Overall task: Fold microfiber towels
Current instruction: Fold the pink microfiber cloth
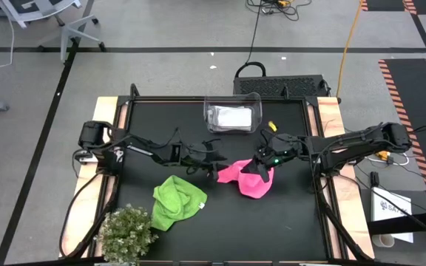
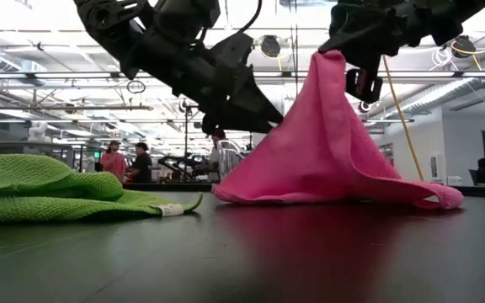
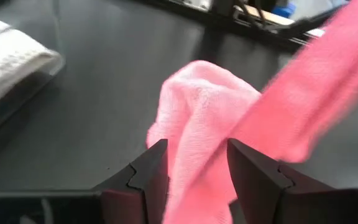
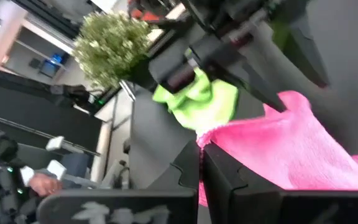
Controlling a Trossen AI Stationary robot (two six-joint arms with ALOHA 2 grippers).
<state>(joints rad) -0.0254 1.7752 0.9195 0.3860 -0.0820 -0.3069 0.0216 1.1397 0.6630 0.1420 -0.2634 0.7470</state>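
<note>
The bright pink towel [image 1: 248, 181] lies near the table's middle. One part of it is raised into a peak [image 2: 330, 63], on which my right gripper [image 4: 201, 163] is shut. My left gripper [image 3: 197, 167] stands open at the towel's left side, and a bunched fold of pink cloth [image 3: 197, 118] runs between its fingers. The lime green towel [image 1: 176, 203] lies crumpled on the table to the near left. A white towel [image 1: 231, 117] rests inside the clear bin. My right gripper pinches an edge of the pink towel [image 4: 215, 135] between its two fingers, coming from the table's right and slanting down. The cloth drapes from the hold like a tent, and its lower part [image 2: 335, 192] is spread on the table. My left gripper has pink cloth between its fingers [image 3: 157, 171]; I cannot tell whether they touch it.
The clear plastic bin [image 1: 233, 103] stands at the table's far middle. A small bushy plant [image 1: 128, 233] sits at the near left corner. Bare dark table shows near the front edge and at the near right [image 1: 287, 229]. People stand in the room beyond the table.
</note>
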